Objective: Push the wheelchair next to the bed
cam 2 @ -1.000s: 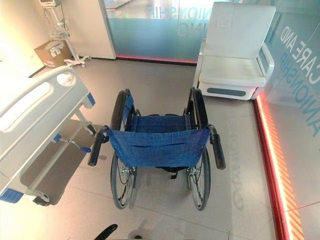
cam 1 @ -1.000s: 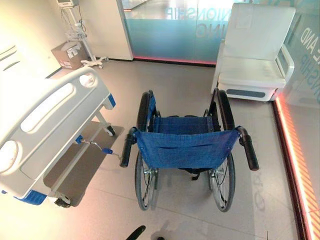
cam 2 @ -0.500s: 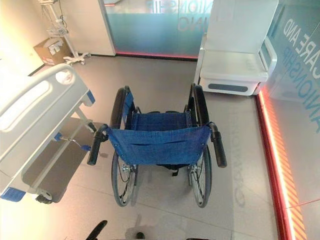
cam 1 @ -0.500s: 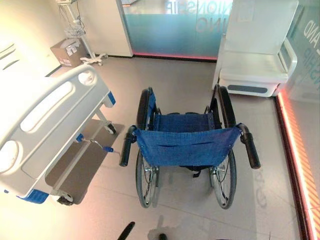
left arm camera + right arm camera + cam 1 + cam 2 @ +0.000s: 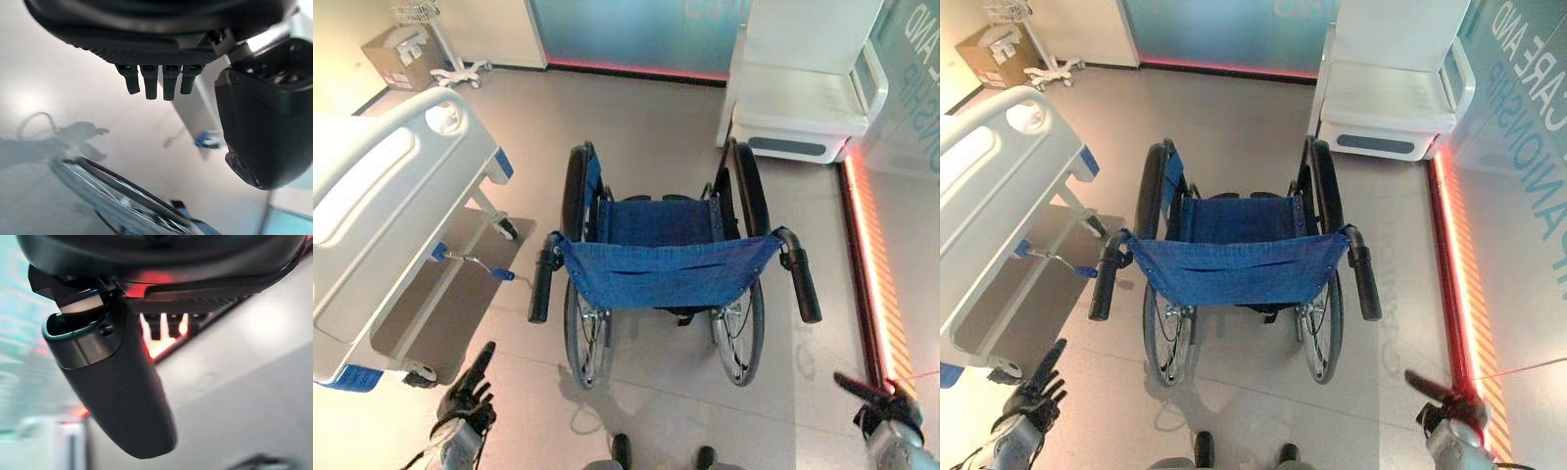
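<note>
The wheelchair (image 5: pixel 671 264) stands in the middle of the floor (image 5: pixel 646 137), seen from behind. Its blue backrest (image 5: pixel 668 272) faces the camera, and its seat points away, toward the white armchair (image 5: pixel 800 83) and the glass wall (image 5: pixel 626 29) at the far side. The long axis of the wheelchair runs from near to far in the head views. Its two black push handles, the left handle (image 5: pixel 541 284) and the right handle (image 5: pixel 800 279), point back toward the robot.

The hospital bed (image 5: pixel 382 215) is on the left of the wheelchair, with a gap of floor between them; its white footboard is the closest part, and a small crank with a blue knob (image 5: pixel 502 275) sticks out toward the left handle without touching it.

The left robot hand (image 5: pixel 470 392) is low on the left, near the bed wheel (image 5: pixel 421 375), fingers straight and holding nothing. The right robot hand (image 5: pixel 876 403) is low on the right, beside the red light strip (image 5: pixel 867 255), also released. Both robot hands are well apart from the handles.

The left wrist view adds what the head views do not: the straight fingers (image 5: pixel 156 81) from close, the thumb (image 5: pixel 261 127) spread out, and past them the rim of a wheelchair wheel (image 5: pixel 122 193). The right wrist view shows the thumb (image 5: pixel 120 396) extended, short fingertips (image 5: pixel 168 325) behind it, and the red glow.

A cardboard box (image 5: pixel 399 54) and a wheeled stand (image 5: pixel 455 59) are at the far left.
</note>
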### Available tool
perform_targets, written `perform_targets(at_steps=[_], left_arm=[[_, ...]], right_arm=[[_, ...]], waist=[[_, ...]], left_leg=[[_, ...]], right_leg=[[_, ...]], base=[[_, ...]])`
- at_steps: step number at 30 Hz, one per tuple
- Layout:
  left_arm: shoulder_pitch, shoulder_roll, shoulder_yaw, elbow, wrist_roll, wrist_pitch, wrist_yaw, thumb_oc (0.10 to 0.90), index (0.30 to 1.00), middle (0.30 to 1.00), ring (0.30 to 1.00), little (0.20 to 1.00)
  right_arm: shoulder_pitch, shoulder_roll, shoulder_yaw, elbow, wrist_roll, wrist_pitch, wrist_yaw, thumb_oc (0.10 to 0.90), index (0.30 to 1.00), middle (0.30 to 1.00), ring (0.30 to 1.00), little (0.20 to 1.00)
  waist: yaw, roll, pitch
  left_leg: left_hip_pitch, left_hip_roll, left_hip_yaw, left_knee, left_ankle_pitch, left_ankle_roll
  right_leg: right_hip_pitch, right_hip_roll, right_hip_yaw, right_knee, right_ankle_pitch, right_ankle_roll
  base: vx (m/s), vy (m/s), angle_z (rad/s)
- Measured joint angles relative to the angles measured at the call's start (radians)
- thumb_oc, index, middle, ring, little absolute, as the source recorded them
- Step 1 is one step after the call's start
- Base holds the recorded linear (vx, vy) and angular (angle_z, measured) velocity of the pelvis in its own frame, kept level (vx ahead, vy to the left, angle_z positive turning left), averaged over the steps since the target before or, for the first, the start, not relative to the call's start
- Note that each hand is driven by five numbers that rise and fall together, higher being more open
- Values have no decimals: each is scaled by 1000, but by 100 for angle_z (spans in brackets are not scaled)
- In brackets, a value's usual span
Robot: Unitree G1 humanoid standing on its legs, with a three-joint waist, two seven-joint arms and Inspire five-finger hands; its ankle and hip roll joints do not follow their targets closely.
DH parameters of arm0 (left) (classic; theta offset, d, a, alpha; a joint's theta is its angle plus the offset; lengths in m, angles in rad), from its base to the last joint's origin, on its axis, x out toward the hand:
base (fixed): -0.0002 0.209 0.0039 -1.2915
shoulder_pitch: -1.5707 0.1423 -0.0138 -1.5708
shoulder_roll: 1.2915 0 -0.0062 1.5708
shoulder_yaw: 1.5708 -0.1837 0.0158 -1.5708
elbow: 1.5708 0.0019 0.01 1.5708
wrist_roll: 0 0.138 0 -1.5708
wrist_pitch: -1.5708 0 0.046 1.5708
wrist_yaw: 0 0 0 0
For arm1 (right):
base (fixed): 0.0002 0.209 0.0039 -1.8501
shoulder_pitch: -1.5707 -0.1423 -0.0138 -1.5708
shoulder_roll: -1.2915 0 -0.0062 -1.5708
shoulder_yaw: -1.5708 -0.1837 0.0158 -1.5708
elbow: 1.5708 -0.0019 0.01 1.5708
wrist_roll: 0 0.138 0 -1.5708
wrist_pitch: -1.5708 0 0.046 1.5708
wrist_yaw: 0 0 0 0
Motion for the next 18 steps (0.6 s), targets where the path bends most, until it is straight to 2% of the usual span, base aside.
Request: perform_targets(at_steps=[4, 7, 13, 16, 18], left_arm=[[40, 2, 35, -163, -38, 28, 5, 800, 900, 900, 900, 900], [42, 7, 38, -276, -43, 62, 25, 800, 900, 900, 900, 900], [30, 84, 45, -407, -44, 107, 55, 800, 900, 900, 900, 900], [25, 98, 79, -500, -140, 134, 54, 800, 900, 900, 900, 900], [2, 100, 69, -593, -189, 155, 14, 800, 900, 900, 900, 900]], right_arm=[[10, -12, -38, -208, -9, 16, -78, 800, 900, 900, 900, 900], [6, -16, -45, -364, -61, 32, -105, 800, 900, 900, 900, 900], [-38, -46, -44, -466, -88, 42, -111, 800, 900, 900, 900, 900], [-41, -74, -42, -530, -93, 59, -106, 800, 900, 900, 900, 900], [-51, -104, -14, -585, -105, 64, -86, 800, 900, 900, 900, 900]], waist=[[-1, 6, 3], [-1, 20, 11], [4, 29, 15], [11, 32, 18], [25, 38, 22]], left_leg=[[8, 1, 0, 0, 0, 0], [11, 0, 0, 0, 0, 0], [14, -1, 1, 0, 0, 0], [13, -1, 0, 0, 0, 0], [13, 0, 0, 0, 0, 0]], right_leg=[[8, 0, 1, 0, 0, 0], [10, 0, 3, 0, 3, 0], [12, -1, 4, 0, 3, 0], [12, -1, 4, 0, 3, 0], [12, -1, 4, 0, 3, 1]], base=[[58, -7, -1], [32, -2, 0], [6, -1, 0], [0, 0, 0], [-37, -17, 0]])
